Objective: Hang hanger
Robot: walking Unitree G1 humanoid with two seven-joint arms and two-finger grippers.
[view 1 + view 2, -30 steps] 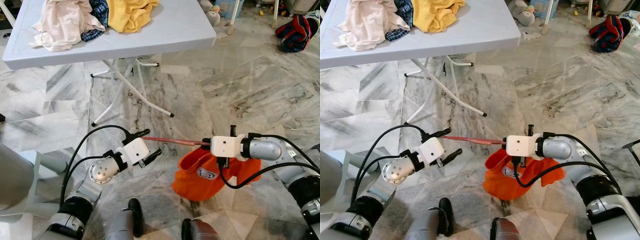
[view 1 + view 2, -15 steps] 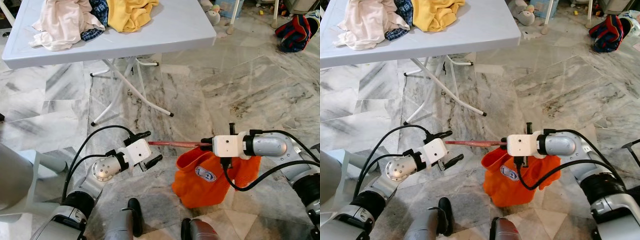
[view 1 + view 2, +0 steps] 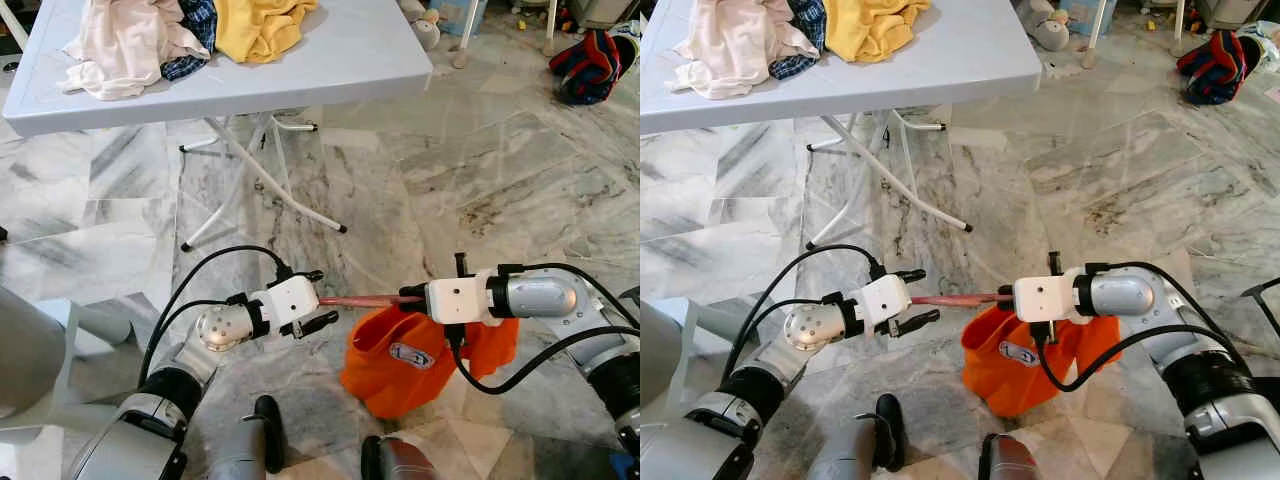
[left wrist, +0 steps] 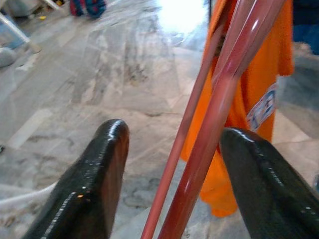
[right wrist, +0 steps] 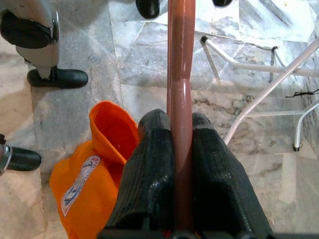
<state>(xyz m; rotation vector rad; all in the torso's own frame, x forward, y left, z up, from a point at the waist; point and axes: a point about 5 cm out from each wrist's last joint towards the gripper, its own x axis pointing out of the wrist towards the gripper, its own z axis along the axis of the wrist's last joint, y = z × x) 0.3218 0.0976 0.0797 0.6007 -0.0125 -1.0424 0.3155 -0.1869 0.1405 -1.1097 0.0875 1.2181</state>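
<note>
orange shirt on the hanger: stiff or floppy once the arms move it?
Likely floppy: the orange shirt sags in loose folds below the red hanger and bunches near the floor. Probably light, since the thin hanger bar stays straight under it. It may slide or swing, as only the right gripper is shut on the bar; the left gripper straddles it, open.

Count: 1 red hanger (image 3: 365, 299), carrying 1 orange garment (image 3: 420, 348). 2 claws: left claw (image 3: 312, 300), right claw (image 3: 410, 292). 1 grey tabletop (image 3: 340, 55) with 3 pieces of clothing heaped on it: 1 cream (image 3: 125, 45), 1 dark checked (image 3: 195, 35), 1 yellow (image 3: 262, 25). 1 red-and-navy bundle (image 3: 590, 65) on the marble floor (image 3: 450, 170). 2 black robot feet (image 3: 270, 450).
</note>
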